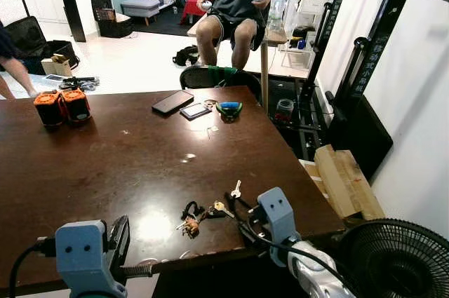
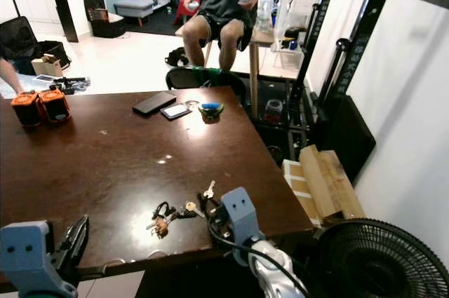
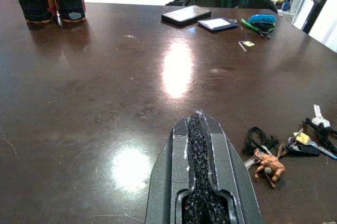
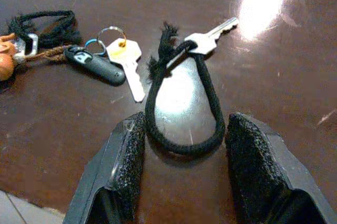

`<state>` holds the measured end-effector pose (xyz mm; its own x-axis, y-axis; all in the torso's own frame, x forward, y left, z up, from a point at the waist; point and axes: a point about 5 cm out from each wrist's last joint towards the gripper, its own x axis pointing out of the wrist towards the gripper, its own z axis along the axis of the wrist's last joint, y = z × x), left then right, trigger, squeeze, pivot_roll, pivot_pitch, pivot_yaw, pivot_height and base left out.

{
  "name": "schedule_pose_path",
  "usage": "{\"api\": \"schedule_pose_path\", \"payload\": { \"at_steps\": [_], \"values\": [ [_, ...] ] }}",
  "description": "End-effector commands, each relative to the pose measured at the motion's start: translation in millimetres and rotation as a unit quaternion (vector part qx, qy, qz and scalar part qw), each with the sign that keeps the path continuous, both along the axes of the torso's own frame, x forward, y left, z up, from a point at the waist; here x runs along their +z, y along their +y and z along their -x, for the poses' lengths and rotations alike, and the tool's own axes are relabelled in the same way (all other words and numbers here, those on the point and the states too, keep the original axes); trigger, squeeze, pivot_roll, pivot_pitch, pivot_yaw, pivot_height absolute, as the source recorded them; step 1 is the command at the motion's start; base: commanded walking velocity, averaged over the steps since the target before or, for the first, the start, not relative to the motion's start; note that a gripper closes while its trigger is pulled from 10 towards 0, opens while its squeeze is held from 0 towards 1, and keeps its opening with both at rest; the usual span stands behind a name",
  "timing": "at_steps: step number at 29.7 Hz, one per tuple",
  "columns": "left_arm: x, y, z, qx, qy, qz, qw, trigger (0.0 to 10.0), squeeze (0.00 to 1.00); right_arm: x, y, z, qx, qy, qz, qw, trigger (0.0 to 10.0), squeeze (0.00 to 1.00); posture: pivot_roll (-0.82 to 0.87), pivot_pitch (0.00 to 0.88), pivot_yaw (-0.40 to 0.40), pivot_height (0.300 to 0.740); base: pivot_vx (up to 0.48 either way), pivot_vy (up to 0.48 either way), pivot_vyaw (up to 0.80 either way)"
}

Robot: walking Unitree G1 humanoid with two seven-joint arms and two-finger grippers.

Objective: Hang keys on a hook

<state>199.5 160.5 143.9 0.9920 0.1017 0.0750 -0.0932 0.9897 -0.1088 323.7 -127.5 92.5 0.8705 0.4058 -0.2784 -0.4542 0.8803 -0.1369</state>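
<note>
Keys (image 1: pixel 210 210) on the dark table (image 1: pixel 105 165), near its front edge toward 5 o'clock from the table's middle: a bunch with a small orange figure (image 3: pixel 267 164), a black cord (image 3: pixel 258 138), a black fob (image 4: pixel 96 64) and a brass-coloured key (image 4: pixel 128 60); at 3 o'clock of it, close by, a silver key (image 4: pixel 210 36) tied to a black cord loop (image 4: pixel 181 103). Right tool (image 4: pixel 181 153) low over the table at that loop, fingers spread wide, one on either side of the loop's near end, nothing gripped. Left tool (image 3: pixel 199 145) above the table's front edge at 9 o'clock of the bunch, fingers pressed together, empty. At 12 o'clock on the table's far side, a black phone (image 1: pixel 172 102), a smaller card-like device (image 1: pixel 195 111) and a green-and-blue item (image 1: pixel 229 109). At 10 o'clock, two orange-and-black packs (image 1: pixel 62 107). Beyond the table, a seated person (image 1: pixel 235 3); at 4 o'clock on the floor, a black fan (image 1: pixel 396 259).
</note>
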Motion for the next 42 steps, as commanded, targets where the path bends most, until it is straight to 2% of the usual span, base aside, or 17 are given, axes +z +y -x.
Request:
{"api": "schedule_pose_path", "payload": {
  "at_steps": [1,6,7,8,9,10,11,32,34,36,37,38,41,42],
  "values": [
    [-6,-0.5,1.4,-0.006,0.019,0.001,1.0,10.0,0.0,-6,0.3,0.8,0.005,0.013,0.011,1.0,10.0,0.0,-0.02,0.0,0.073,0.74,0.0,0.0,0.0],
    [-7,-0.9,1.4,-0.008,0.021,0.001,1.0,10.0,0.0,-7,1.7,-0.3,0.012,0.018,0.017,1.0,10.0,0.0,-0.02,0.006,0.078,0.74,0.0,0.0,0.0],
    [-6,-0.9,1.7,-0.009,0.021,0.001,1.0,10.0,0.0,-10,1.9,0.4,0.019,0.026,0.022,0.999,4.4,0.0,-0.02,0.006,0.078,0.74,0.0,0.0,0.0],
    [-6,-0.9,1.7,-0.009,0.021,0.001,1.0,10.0,0.0,-10,1.9,0.4,0.019,0.026,0.022,0.999,4.4,0.0,-0.02,0.006,0.078,0.74,0.0,0.0,0.0],
    [-6,-1.0,2.0,-0.009,0.022,0.001,1.0,10.0,0.0,-11,1.8,0.7,0.022,0.029,0.023,0.999,2.0,0.0,-0.02,0.006,0.078,0.74,0.0,0.0,0.0],
    [-6,-1.0,2.0,-0.009,0.022,0.001,1.0,10.0,0.0,-11,1.8,0.7,0.022,0.029,0.023,0.999,2.0,0.0,-0.02,0.006,0.078,0.74,0.0,0.0,0.0],
    [-6,-1.1,2.4,-0.01,0.023,0.001,1.0,10.0,0.0,-11,1.7,1.0,0.023,0.031,0.023,0.999,0.0,0.0,-0.02,0.01,0.079,0.74,0.0,0.0,0.0],
    [-7,-3.0,2.0,-0.017,0.028,0.001,0.999,10.0,0.0,-10,0.3,-0.3,0.02,0.024,0.02,0.999,0.0,0.0,-0.02,0.015,0.088,0.74,0.0,0.0,0.0],
    [-7,-2.4,1.8,-0.016,0.028,0.002,0.999,10.0,0.0,-5,0.7,-2.8,0.014,0.01,0.005,1.0,0.0,0.0,-0.02,0.016,0.091,0.74,0.0,0.0,0.0],
    [-7,-1.2,-1.4,-0.011,0.023,0.003,1.0,10.0,0.0,23,0.9,-9.2,-0.024,-0.072,-0.088,0.993,0.0,0.0,-0.03,0.006,0.079,0.74,0.0,0.0,0.0],
    [-7,-1.2,-1.4,-0.011,0.023,0.003,1.0,10.0,0.0,23,0.9,-9.2,-0.024,-0.072,-0.088,0.993,0.0,0.0,-0.03,0.006,0.079,0.74,0.0,0.0,0.0],
    [-6,-0.5,-3.5,-0.009,0.019,0.004,1.0,10.0,0.0,35,-0.8,-10.6,-0.041,-0.101,-0.131,0.985,0.0,0.0,-0.03,0.006,0.079,0.74,0.0,0.0,0.0],
    [-6,-0.5,-3.5,-0.009,0.019,0.004,1.0,10.0,0.0,35,-0.8,-10.6,-0.041,-0.101,-0.131,0.985,0.0,0.0,-0.03,0.006,0.079,0.74,0.0,0.0,0.0],
    [-5,1.9,-5.8,-0.004,0.013,0.004,1.0,10.0,0.0,48,-1.8,-11.3,-0.054,-0.13,-0.172,0.975,0.0,0.0,-0.03,0.002,0.076,0.74,0.0,0.0,0.0]
  ]
}}
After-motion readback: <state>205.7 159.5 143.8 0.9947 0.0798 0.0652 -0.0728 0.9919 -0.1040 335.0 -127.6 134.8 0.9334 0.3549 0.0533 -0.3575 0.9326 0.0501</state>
